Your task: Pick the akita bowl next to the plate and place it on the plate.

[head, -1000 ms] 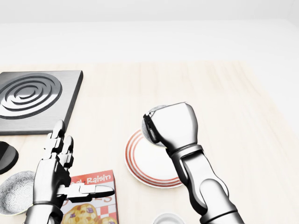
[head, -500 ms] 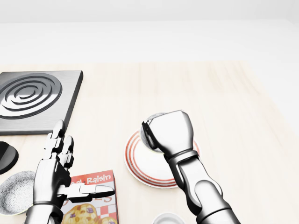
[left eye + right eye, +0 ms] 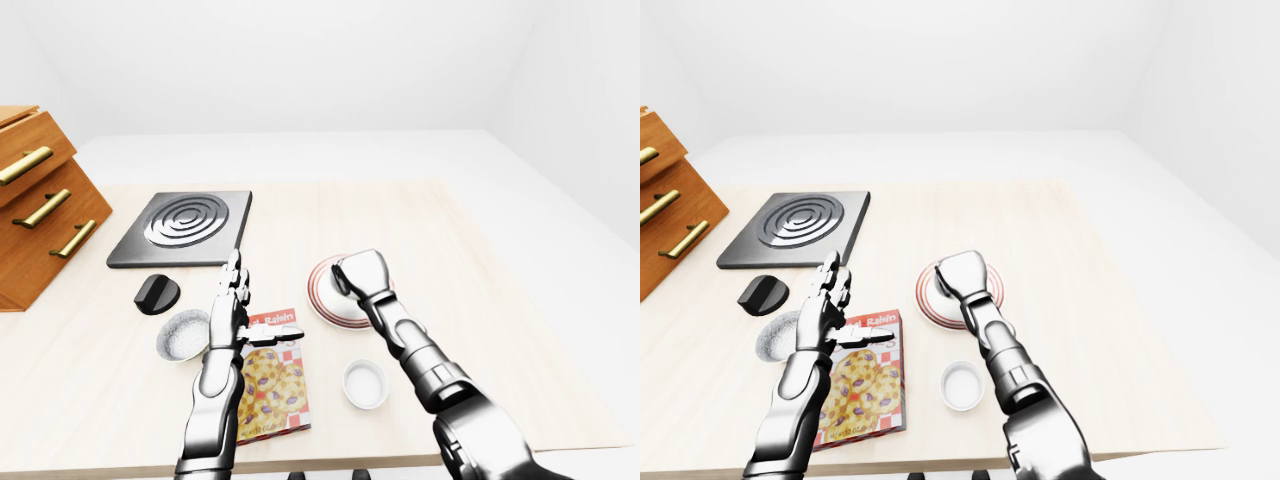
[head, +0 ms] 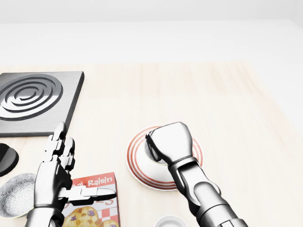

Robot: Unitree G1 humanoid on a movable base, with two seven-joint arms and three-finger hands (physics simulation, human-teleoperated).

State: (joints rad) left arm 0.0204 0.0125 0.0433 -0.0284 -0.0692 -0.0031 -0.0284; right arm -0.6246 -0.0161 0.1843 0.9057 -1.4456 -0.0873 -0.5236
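Akita bowl [image 4: 152, 153] is almost hidden. The right robot hand [image 4: 170, 143] curls tight round it, low over the plate [image 4: 134, 163].

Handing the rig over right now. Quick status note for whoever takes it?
Right robot hand: fisted over the plate; the akita bowl seen in its grip a second ago is now hidden under it.
Left robot hand: open, idle above the cookie box.
Done: bowl picked and carried over the plate.
Left: confirm it sits on the plate, release, withdraw.
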